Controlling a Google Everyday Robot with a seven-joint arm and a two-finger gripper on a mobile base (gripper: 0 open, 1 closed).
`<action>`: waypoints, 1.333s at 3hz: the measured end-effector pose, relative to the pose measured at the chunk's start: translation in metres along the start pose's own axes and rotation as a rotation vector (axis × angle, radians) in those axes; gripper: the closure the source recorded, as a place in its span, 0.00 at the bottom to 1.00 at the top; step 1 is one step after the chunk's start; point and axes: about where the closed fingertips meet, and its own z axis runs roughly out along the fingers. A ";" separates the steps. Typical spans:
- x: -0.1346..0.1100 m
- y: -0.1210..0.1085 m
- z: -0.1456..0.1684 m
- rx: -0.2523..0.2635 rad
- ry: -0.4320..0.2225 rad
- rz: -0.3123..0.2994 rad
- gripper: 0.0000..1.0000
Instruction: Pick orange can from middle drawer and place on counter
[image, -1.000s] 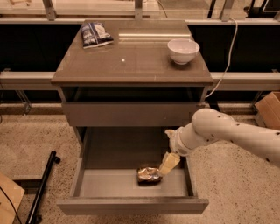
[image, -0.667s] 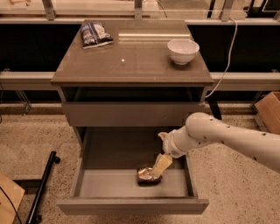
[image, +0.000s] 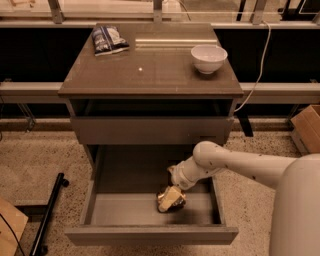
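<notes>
Down in the open middle drawer (image: 120, 210), the orange can (image: 178, 203) lies on the pale grey floor, a little right of centre and nearer the front wall than the back. The gripper (image: 170, 196) is lowered right onto it from above and behind, its pale tip overlapping the can's top so that only the bronze edges show on either side. Whether the gripper is clamped on the can or merely resting against it cannot be told from this angle. The white arm (image: 240, 165) reaches in from the right, crossing over the drawer's right side wall with its wrist bent downward.

Above, another plain drawer front (image: 150, 131) sits closed under the counter (image: 150, 82). On the counter stand a white bowl (image: 209, 58) near the back right corner and a blue-white snack bag (image: 108, 39) at the back left (lying flat, slightly angled), well apart from each other, with a small white speck (image: 140, 69) between them. A cardboard box (image: 307, 127) sits on the floor at far right.
</notes>
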 end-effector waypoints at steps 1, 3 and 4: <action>0.019 -0.001 0.035 -0.035 0.021 0.042 0.00; 0.058 0.004 0.067 -0.047 0.056 0.139 0.18; 0.065 0.002 0.058 -0.001 0.066 0.161 0.42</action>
